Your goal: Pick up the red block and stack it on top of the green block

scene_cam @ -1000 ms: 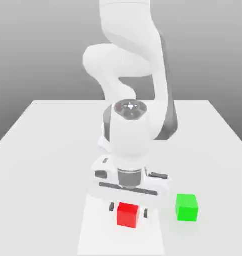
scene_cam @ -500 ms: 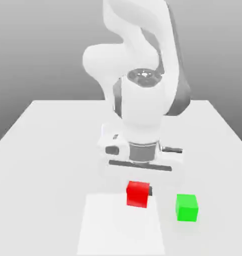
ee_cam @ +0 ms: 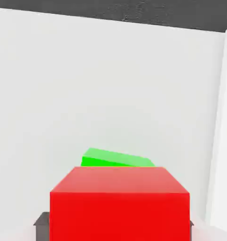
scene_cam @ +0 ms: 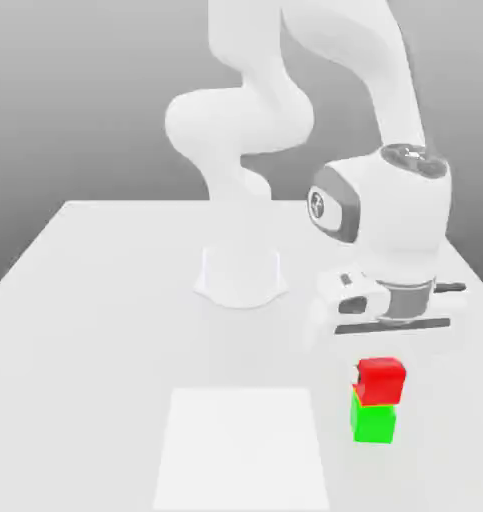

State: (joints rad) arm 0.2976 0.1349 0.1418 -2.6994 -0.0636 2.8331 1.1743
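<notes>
The small matte bright-red cube (scene_cam: 381,380) sits on top of the small matte bright-green cube (scene_cam: 373,422), near the front of the white counter (scene_cam: 105,300) toward the exterior view's right. The white robot arm's gripper (scene_cam: 381,366) hangs directly over the pair, its body just above the red cube. In the hand view the red cube (ee_cam: 119,203) fills the foreground with a sliver of the green cube (ee_cam: 116,158) peeking out beyond it, and dark finger pads (ee_cam: 41,220) show at either flank of the red one.

From where I stand, the stacking step looks to be at its release. I can't make out clear daylight between the pads and the cube's sides, and the jaws appear closed on it, still pinching it. The red cube seems to sit slightly askew on the green one, offset a touch, though it looks settled.

The next move calls for opening the jaws to release the red cube, then a straight, clean lift of the gripper upward, without brushing either flank of the red cube, since any sideways nudge could slide it off.
</notes>
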